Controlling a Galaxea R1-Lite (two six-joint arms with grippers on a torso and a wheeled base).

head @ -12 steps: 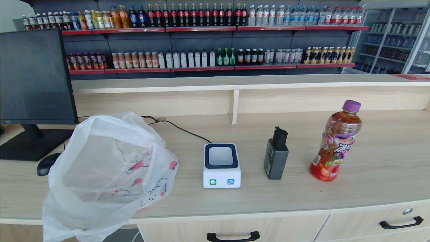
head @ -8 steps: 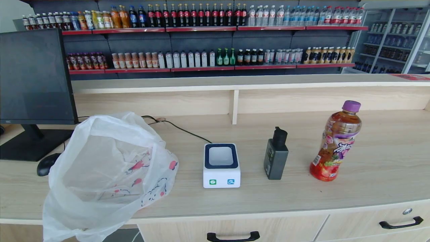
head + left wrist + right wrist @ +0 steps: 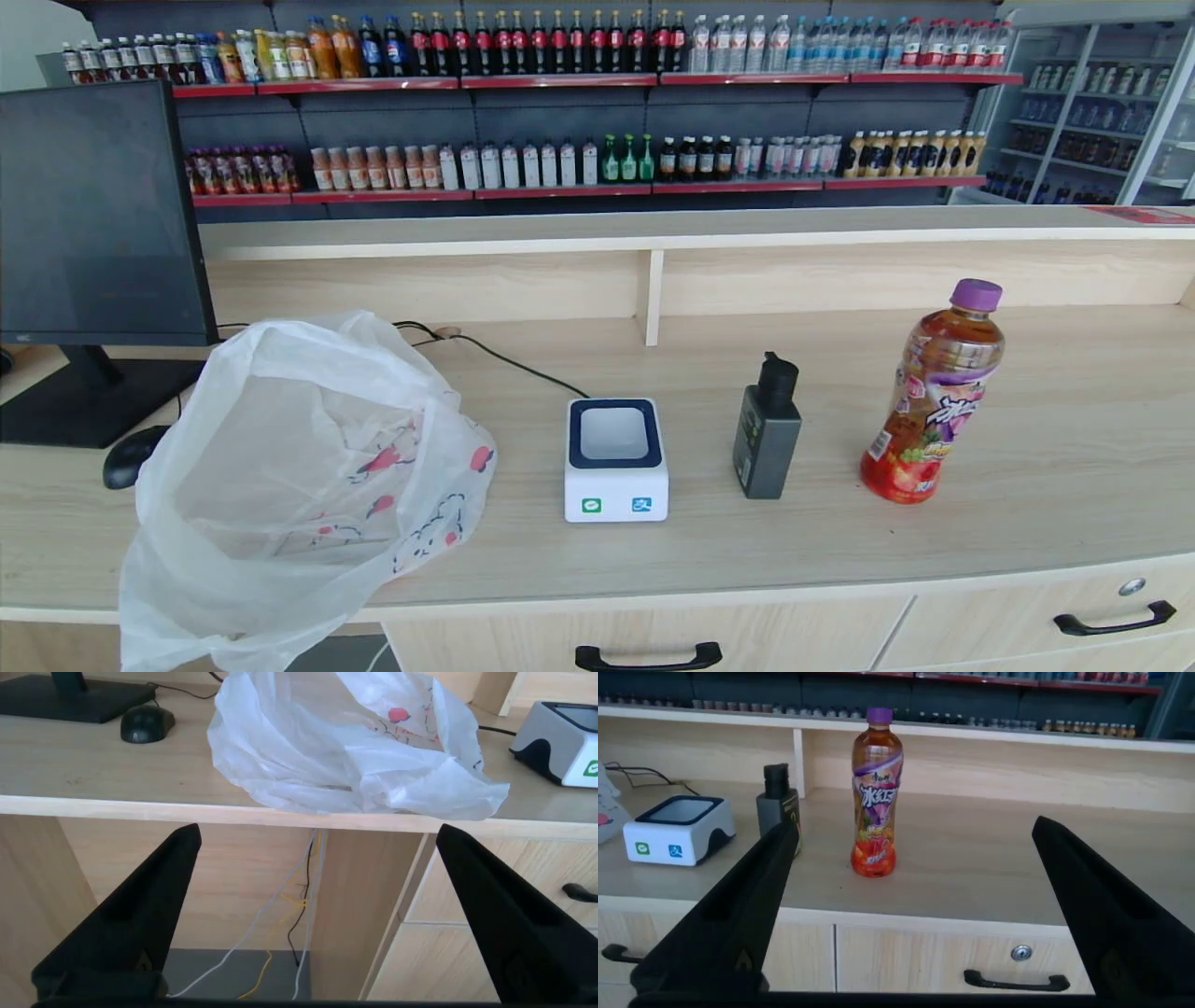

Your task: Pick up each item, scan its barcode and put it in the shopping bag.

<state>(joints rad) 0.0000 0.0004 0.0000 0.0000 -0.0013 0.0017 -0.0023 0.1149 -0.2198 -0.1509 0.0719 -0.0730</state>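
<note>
Standing upright on the tabletop (image 3: 1074, 448) beside the scanner (image 3: 616, 457), the drink bottle (image 3: 934, 392) and dark pump bottle (image 3: 767, 429) are not yet bagged; left gripper (image 3: 313, 845) and right gripper (image 3: 912, 831) sit off the tabletop, each spread wide, and a glancing approach could, in my judgement, topple the drink bottle.

Head high, wrists low, scanner (image 3: 616, 487) shared

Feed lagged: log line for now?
left end effector: open, empty | right end effector: open, empty | drink, dispenser: upright on counter, right of scanner | bag: left of scanner
</note>
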